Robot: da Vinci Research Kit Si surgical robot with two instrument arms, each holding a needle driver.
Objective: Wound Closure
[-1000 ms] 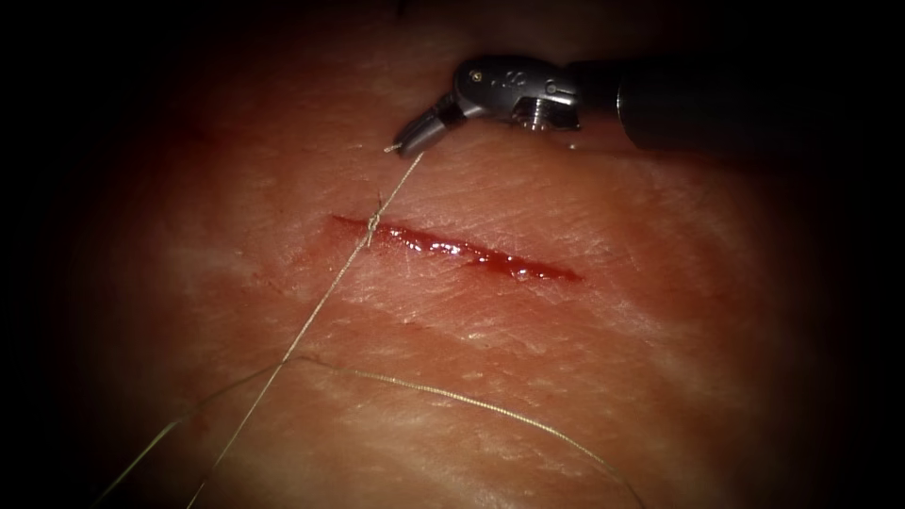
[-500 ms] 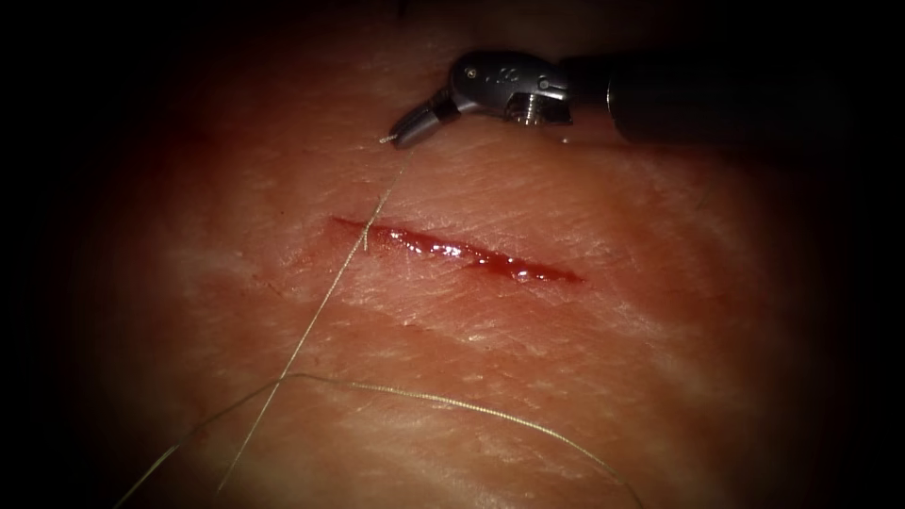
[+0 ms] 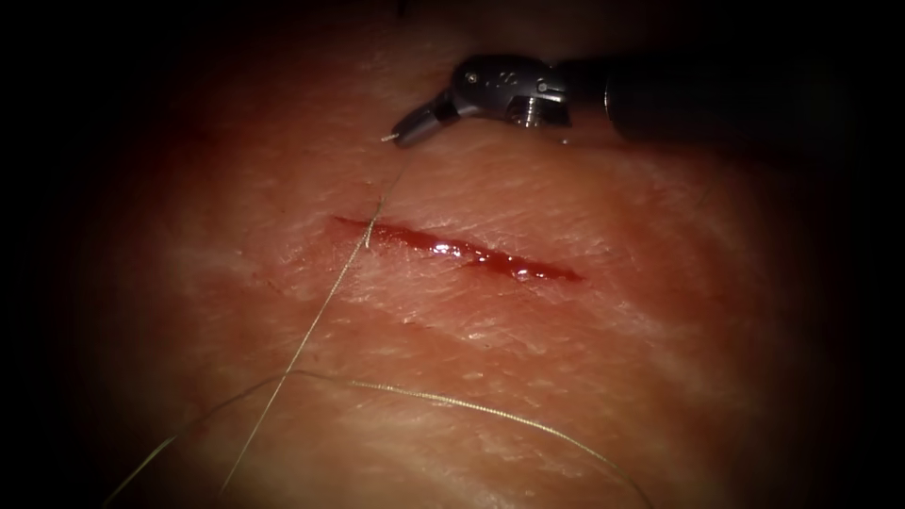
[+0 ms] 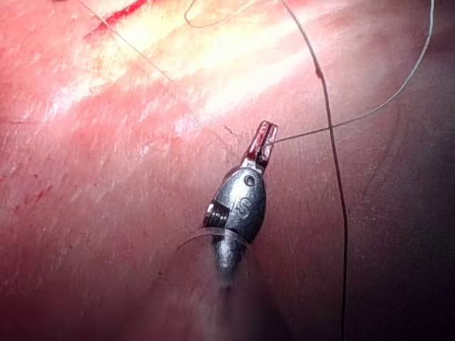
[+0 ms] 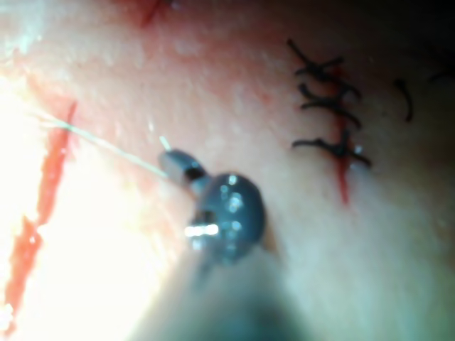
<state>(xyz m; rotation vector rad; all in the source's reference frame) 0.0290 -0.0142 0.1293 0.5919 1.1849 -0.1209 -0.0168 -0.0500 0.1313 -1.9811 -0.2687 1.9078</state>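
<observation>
The right arm's tool (image 3: pixel 407 135) is seen with its jaws closed on the short end of the thread (image 3: pixel 320 306), a small tail of which pokes out past the tip; its wrist is bent so that the jaws slant down toward the cut (image 3: pixel 452 250), while the shaft runs back level to the right; in the right wrist view the same tool (image 5: pixel 174 163) is shown clamped on the strand. From those jaws the thread is led down to the knot (image 3: pixel 370 229) at the left end of the cut, and on past it across the tissue (image 3: pixel 660 377); over the last second the strand between jaws and knot has stayed taut, the tool barely shifting. The left arm's tool (image 4: pixel 261 142) is seen, in its wrist view, closed on the long strand, standing steeply over the tissue well away from the cut. The needle cannot be made out, so its place cannot be told. The step is judged to be tightening of the knot; an even, opposed pull from both tools is called for, without tearing the wound edge.
</observation>
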